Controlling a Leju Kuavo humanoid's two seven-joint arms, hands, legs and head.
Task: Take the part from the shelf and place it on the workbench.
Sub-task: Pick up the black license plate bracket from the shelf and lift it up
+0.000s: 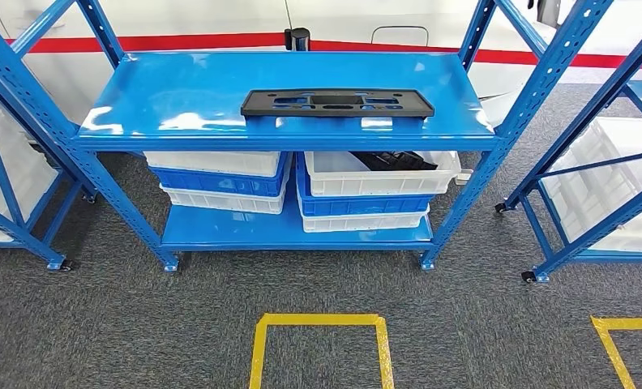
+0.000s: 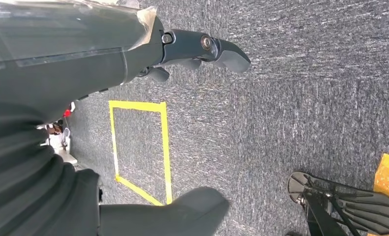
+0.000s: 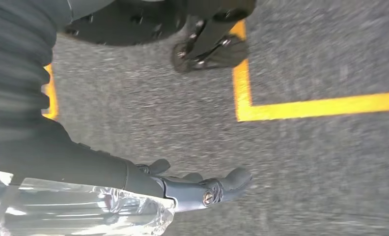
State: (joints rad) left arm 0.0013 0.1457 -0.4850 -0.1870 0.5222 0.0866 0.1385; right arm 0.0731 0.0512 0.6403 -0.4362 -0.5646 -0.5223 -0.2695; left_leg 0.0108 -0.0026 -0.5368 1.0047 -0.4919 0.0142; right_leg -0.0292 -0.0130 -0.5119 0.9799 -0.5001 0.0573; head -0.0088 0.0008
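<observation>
I am seeing no readable text, label, brand or number anywhere in front of me or beneath my hands.

The left hand (image 2: 182, 54) hangs low over the floor, holding nothing, its dark fingers (image 2: 229, 54) stretched out straight and apart. The right hand (image 3: 192, 189) hangs the same way, fingers (image 3: 234, 179) extended, empty.
</observation>
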